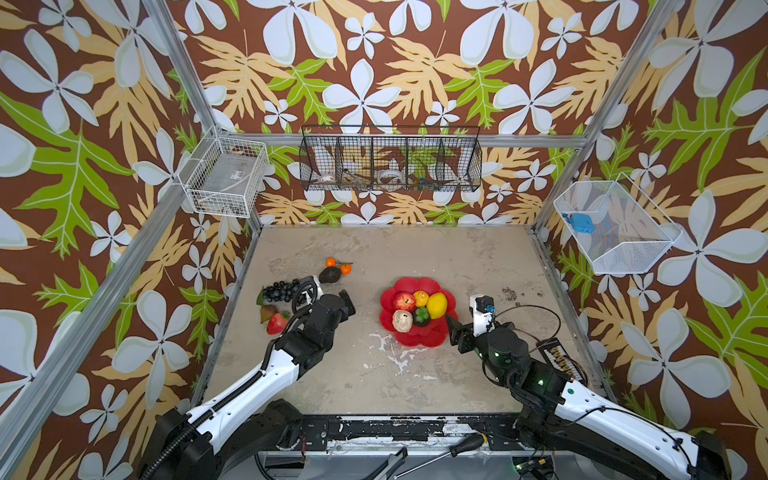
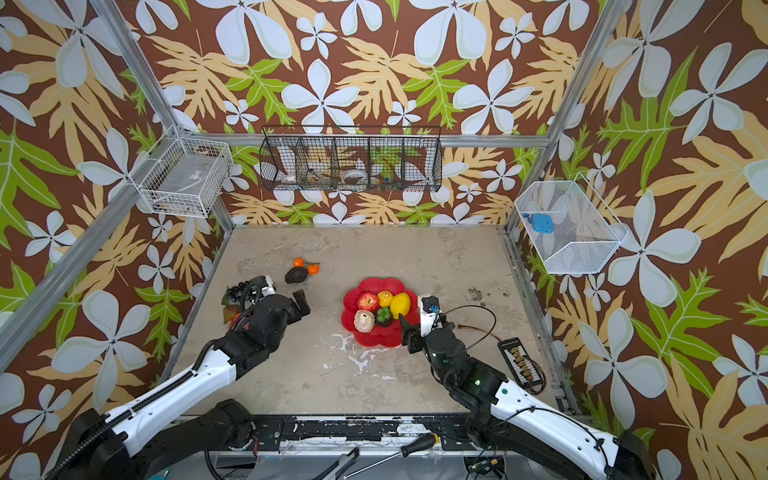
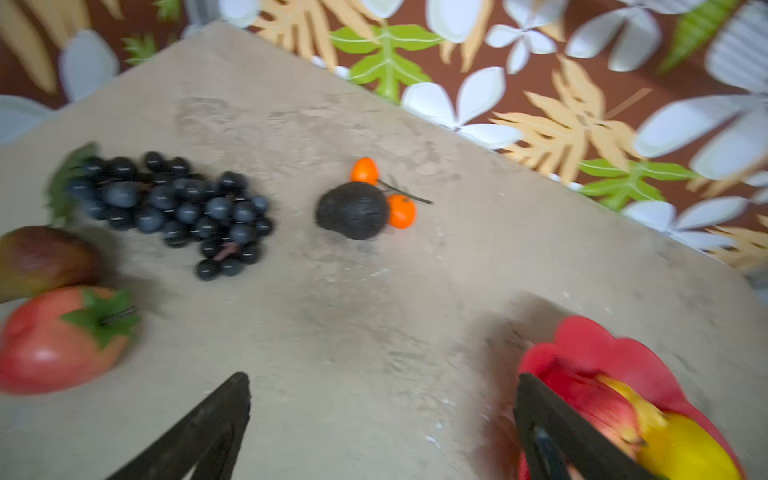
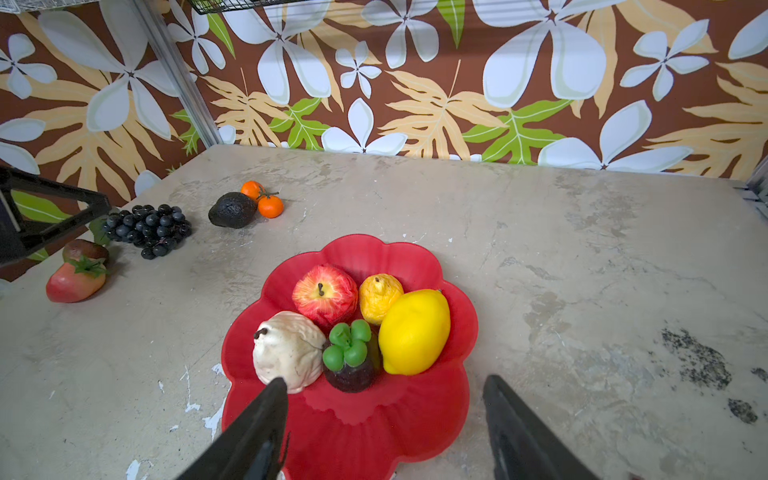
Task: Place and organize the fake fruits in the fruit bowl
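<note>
The red fruit bowl (image 1: 419,338) (image 4: 374,424) holds a red apple (image 4: 325,294), a small yellow fruit (image 4: 380,297), a big lemon (image 4: 415,332), a cream lumpy piece (image 4: 286,351) and a dark green-topped fruit (image 4: 351,365). Black grapes (image 1: 278,291), an avocado (image 1: 330,275), two stemmed oranges (image 1: 345,269), a pear (image 1: 268,312) and a tomato (image 1: 277,323) lie on the table at left. My right gripper (image 4: 386,380) (image 1: 453,332) is open and empty over the bowl's near rim. My left gripper (image 3: 382,378) (image 1: 347,301) hangs open and empty between those loose fruits and the bowl.
Wire baskets hang on the walls: white at left (image 1: 224,178), black at the back (image 1: 390,164), white at right (image 1: 615,226). A screwdriver (image 1: 457,449) lies on the front rail. A black connector strip (image 1: 559,359) with cables sits by the right arm.
</note>
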Available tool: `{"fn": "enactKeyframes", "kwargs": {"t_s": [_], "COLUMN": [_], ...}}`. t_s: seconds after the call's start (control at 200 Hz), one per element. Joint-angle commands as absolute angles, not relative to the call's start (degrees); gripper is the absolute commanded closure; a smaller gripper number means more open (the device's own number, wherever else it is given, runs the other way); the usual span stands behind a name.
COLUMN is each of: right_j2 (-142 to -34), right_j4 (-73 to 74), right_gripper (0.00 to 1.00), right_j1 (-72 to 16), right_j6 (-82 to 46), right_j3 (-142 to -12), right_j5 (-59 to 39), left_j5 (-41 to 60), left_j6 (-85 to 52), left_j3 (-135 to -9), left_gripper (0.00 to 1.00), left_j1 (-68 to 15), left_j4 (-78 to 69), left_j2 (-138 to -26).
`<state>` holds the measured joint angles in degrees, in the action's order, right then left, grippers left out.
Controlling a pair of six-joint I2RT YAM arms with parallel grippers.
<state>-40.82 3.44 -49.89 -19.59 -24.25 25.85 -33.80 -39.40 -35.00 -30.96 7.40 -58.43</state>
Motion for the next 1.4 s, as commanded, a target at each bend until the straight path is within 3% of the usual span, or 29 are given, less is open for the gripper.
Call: {"fn": "enactKeyframes", "kwargs": {"t_s": [0.0,0.155,0.49,0.916,1.396], "right_j2": [-40.86,-40.63,-36.64,-34.11,-35.06], "right_j4": [6.94,6.99,7.08,5.99,6.32], "right_gripper": [0.27,0.27,0.26,0.26,0.26], "right_j1": [-49.83,-49.83,-49.83,-49.83,-49.83], "right_j6": [-21.15,-21.53,-21.97,-22.32,-22.24], "right_j3": [-22.89,-21.58,-19.87,-19.78,-19.78], "right_j5": [24.17,23.64,22.52,22.32,22.68], "left_j5": [-39.05,-30.66,-26.19,-27.1,-18.69], "left_j6": [-42.91,-44.78,-45.92,-45.09,-45.44], "left_j3": [-38.16,-36.18,-35.73,-39.32,-38.21], "left_gripper": [0.0,0.0,0.0,0.0,0.0], "left_j1": [-28.03,-13.6,1.9,4.46,4.49], "left_j4": [18.78,19.28,13.83,8.6,5.43], "left_j2": [-60.76,-60.84,-65.25,-75.77,-80.6]}}
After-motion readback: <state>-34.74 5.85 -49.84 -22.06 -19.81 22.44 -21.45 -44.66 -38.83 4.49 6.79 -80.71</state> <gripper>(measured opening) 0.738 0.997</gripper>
